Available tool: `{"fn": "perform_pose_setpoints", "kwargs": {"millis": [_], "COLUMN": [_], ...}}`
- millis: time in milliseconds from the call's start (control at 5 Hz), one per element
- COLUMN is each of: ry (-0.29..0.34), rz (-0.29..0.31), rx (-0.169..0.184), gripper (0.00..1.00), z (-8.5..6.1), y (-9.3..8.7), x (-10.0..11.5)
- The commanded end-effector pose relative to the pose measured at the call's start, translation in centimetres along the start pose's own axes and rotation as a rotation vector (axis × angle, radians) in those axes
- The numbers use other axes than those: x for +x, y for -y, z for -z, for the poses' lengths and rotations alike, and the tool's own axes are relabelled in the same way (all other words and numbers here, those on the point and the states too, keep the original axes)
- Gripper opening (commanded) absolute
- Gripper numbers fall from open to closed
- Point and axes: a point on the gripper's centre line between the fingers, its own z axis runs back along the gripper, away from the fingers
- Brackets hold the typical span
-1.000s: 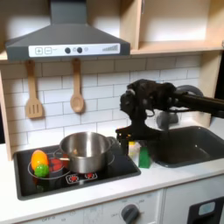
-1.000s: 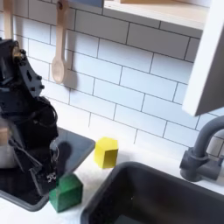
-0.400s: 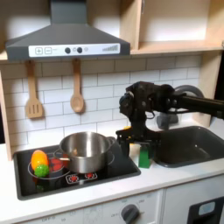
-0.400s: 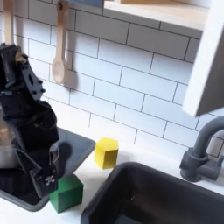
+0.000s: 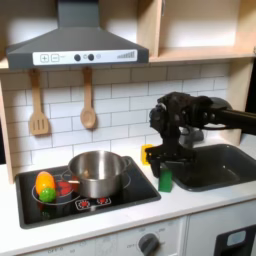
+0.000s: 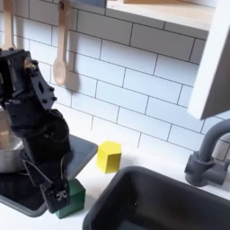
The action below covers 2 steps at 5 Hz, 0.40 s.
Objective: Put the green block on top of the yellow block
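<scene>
My pincer [image 6: 59, 195] hangs low over the green block [image 6: 72, 196], its fingers apparently straddling the cube; I cannot tell whether they press it. The smooth yellow block [image 6: 109, 155] sits farther back to the second exterior view's right, beside the stovetop [image 6: 83, 154], well apart.

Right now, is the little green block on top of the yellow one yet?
Not yet. The small green cube-shaped block sits on the white counter, apart from the small yellow cube-shaped block. Nothing is stacked. The black gripper is down right at the green block, partly covering it; whether it grips it, I cannot tell. Left to do: grasp, lift, carry it over and set it on the yellow block.
</scene>
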Motion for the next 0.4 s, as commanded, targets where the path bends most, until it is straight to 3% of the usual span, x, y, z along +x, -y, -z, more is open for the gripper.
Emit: {"fn": "perform_pose_setpoints", "kwargs": {"millis": [0, 200], "ry": [-0.008, -0.008], "rz": [-0.021, -0.037], "rx": [0.016, 0.038], "gripper": [1.0, 1.0], "z": [0.73, 0.85], "y": [0.93, 0.38], "x": [0.8, 1.11]}}
